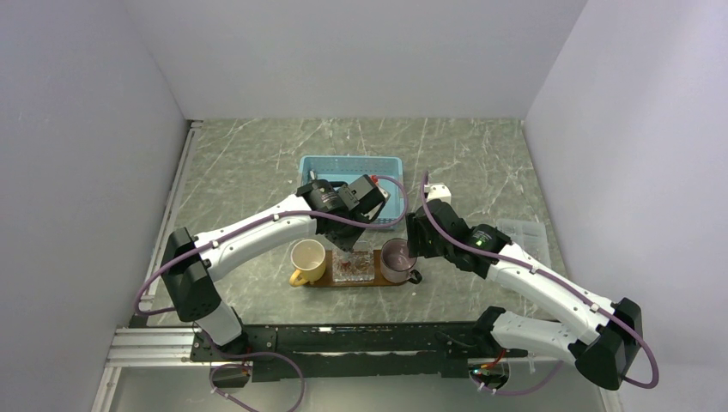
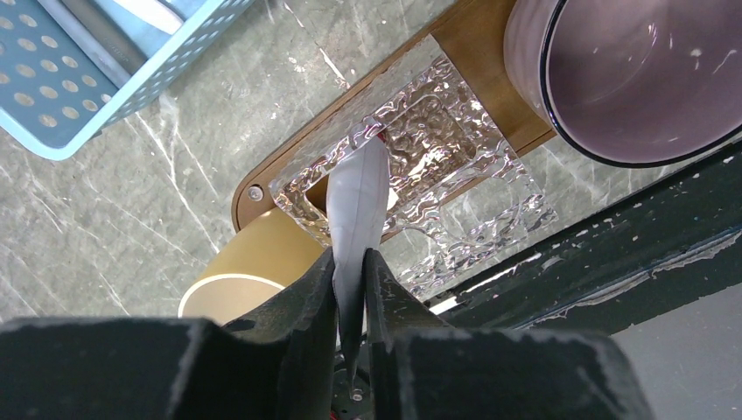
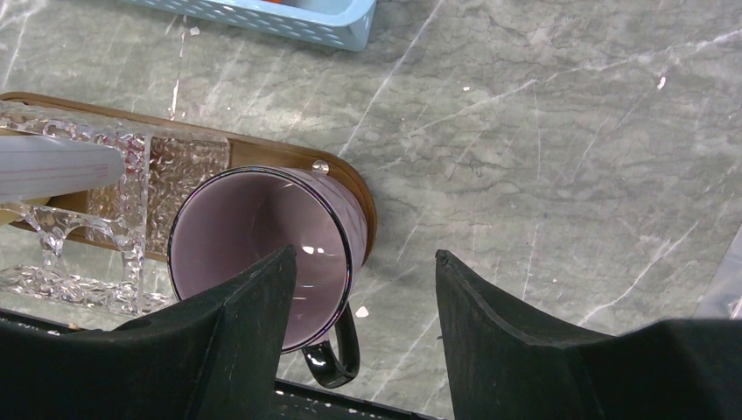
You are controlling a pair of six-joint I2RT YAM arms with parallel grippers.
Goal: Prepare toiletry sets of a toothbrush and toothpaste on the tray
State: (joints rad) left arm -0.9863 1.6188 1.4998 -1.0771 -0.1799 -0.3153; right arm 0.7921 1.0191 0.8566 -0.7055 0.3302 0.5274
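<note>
My left gripper (image 2: 350, 254) is shut on the flat end of the toothpaste (image 2: 357, 197), a pale grey-white tube with a trace of red at its far tip. The tube points down into a clear textured glass holder (image 2: 429, 131) that stands on the dark-brown tray (image 2: 477, 35). From above, the left gripper (image 1: 346, 245) hangs over that holder (image 1: 354, 268). The right wrist view shows the same toothpaste (image 3: 52, 166) entering from the left. My right gripper (image 3: 364, 252) stands open and holds nothing, at the tray's right end (image 3: 262, 150). The toothbrush is hidden.
A purple mug (image 3: 254, 236) sits on the tray's right end and a yellow mug (image 1: 307, 259) on its left end. The light-blue mesh basket (image 1: 326, 163) lies behind the tray, partly under my left arm. A black rail (image 2: 612, 236) runs along the table's near edge.
</note>
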